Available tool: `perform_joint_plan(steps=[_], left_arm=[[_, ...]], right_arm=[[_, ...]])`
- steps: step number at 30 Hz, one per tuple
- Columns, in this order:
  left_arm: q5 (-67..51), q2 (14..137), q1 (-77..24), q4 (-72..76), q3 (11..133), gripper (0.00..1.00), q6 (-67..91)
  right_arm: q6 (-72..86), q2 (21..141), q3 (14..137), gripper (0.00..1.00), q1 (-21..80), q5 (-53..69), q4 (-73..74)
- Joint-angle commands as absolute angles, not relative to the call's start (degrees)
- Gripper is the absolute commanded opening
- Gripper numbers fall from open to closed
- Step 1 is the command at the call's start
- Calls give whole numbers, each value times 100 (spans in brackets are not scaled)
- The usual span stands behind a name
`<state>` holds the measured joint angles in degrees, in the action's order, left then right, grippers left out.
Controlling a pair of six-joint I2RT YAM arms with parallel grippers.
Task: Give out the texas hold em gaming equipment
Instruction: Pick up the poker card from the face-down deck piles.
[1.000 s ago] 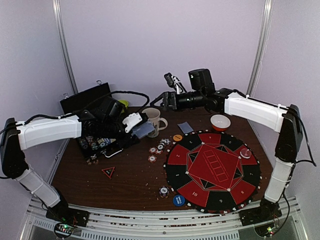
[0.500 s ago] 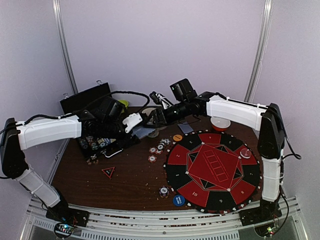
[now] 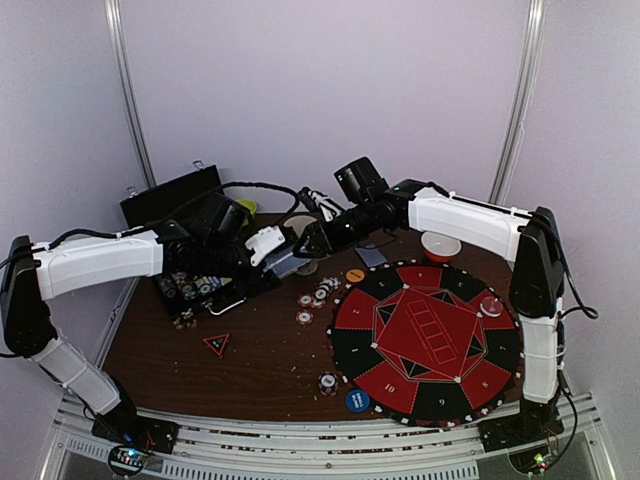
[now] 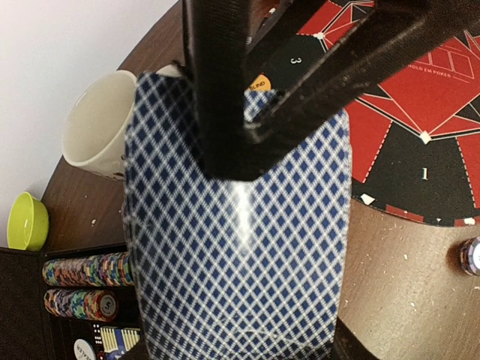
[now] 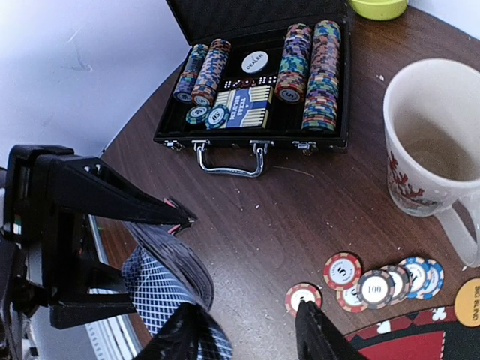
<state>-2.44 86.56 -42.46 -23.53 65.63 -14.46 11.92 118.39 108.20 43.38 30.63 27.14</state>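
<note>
My left gripper (image 3: 280, 264) is shut on a deck of blue-checked playing cards (image 3: 289, 261) and holds it above the table; the deck fills the left wrist view (image 4: 240, 240). My right gripper (image 3: 311, 243) is open at the deck. One finger (image 5: 178, 334) lies over the top card (image 5: 161, 292), the other hangs apart above a red chip (image 5: 302, 295). Several striped poker chips (image 3: 318, 296) lie loose beside the mat. An orange disc (image 3: 355, 275), a single card (image 3: 371, 256), a blue disc (image 3: 357, 401) and a clear disc (image 3: 491, 306) lie around the mat.
A red-and-black round mat (image 3: 427, 333) covers the right half of the table. An open black case of chips (image 5: 255, 82) lies left. A white mug (image 5: 435, 150) stands behind the grippers. There are also a red-rimmed bowl (image 3: 440, 245), a green bowl (image 4: 26, 221) and a small triangle marker (image 3: 216, 344).
My right arm has swung left and down from beyond the mug to the deck in my left gripper. The left arm and the deck have stayed put.
</note>
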Motion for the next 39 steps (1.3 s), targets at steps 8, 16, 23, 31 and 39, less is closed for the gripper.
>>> perform_joint_plan(steps=[8, 16, 23, 31, 39], left_arm=[[-334, 8516, -4210, -2006, 6548, 53, -1475], [-334, 8509, -4210, -2012, 6548, 53, -1476], [-349, 8515, -4214, -2010, 6548, 53, -1476], [-356, 8526, -4210, -2004, 6548, 53, -1473], [-386, 8517, -4211, -2009, 6548, 53, -1473]], right_arm=[[1077, 11602, 11013, 24, 4361, 2705, 3076], [997, 11441, 11018, 13, 4364, 2506, 3329], [958, 11372, 11019, 6, 4360, 2459, 3468], [949, 11270, 11051, 0, 4362, 2491, 3553], [952, 11150, 11086, 0, 4362, 2811, 3605]])
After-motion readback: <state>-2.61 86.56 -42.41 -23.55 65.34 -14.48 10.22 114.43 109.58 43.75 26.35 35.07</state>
